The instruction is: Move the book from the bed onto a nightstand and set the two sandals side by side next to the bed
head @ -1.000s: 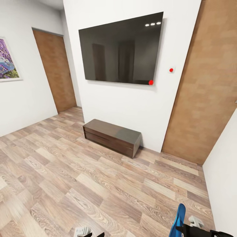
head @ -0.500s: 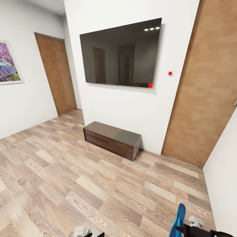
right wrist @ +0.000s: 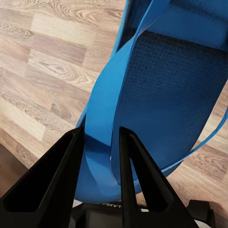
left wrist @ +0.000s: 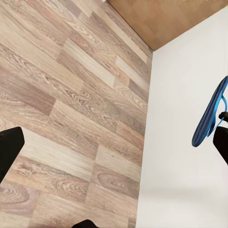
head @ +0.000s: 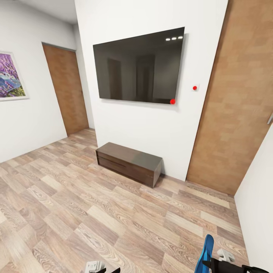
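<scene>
We list the floor (head: 76,204): pale wood planks, strong grain, faint satin sheen. Bench cabinet (head: 129,162) at 12 o'clock: dark brown wood, semi-gloss top. Screen (head: 138,66) above it: black, glossy, mirroring ceiling lights. Walls (head: 151,125): white, matt, smooth. Door (head: 235,110) at 2 o'clock: mid-brown wood, matt. Sandal (right wrist: 161,104): bright blue, finely textured sole, smooth straps. Right gripper (right wrist: 99,156) fingers (right wrist: 47,185): black, matt.
</scene>
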Motion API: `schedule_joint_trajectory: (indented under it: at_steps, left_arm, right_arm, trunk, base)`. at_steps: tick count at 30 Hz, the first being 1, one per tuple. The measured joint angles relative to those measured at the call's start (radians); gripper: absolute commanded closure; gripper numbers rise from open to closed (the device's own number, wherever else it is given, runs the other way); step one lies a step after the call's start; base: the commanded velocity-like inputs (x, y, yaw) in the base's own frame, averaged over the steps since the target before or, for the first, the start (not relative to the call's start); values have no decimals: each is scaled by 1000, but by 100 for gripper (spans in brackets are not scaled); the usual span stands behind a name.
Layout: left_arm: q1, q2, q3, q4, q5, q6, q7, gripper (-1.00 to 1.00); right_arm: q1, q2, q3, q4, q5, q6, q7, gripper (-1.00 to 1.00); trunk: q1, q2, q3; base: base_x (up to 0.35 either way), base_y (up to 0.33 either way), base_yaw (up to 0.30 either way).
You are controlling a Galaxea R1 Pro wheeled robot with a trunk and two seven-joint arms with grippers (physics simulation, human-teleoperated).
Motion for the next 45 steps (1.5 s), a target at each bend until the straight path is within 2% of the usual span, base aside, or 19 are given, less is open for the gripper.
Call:
schedule_joint_trajectory:
  at_steps: [10,22,34,45]
  left_arm:
    - [0,0,0,0,0,0,0,-100]
    - [0,0,-1,0,-1,-36,0,-100]
    - [0,0,-1,0,-1,-41,0,-100]
    - [0,0,-2,0,-1,-42,0,-100]
  right_arm:
    - [0,0,1,0,0,0,-1,100]
    - [0,0,1,0,0,0,-1,100]
    - [0,0,2,0,2,0,-3,100]
    - [0,1,1,0,2,-12,-5,100]
  trunk:
    - [0,0,3]
    - [-1,0,3]
    - [0,0,3]
    - [0,0,3]
  base:
    - [35,0,0]
    - [303,0,0]
    - [299,0,0]
    - [97,0,0]
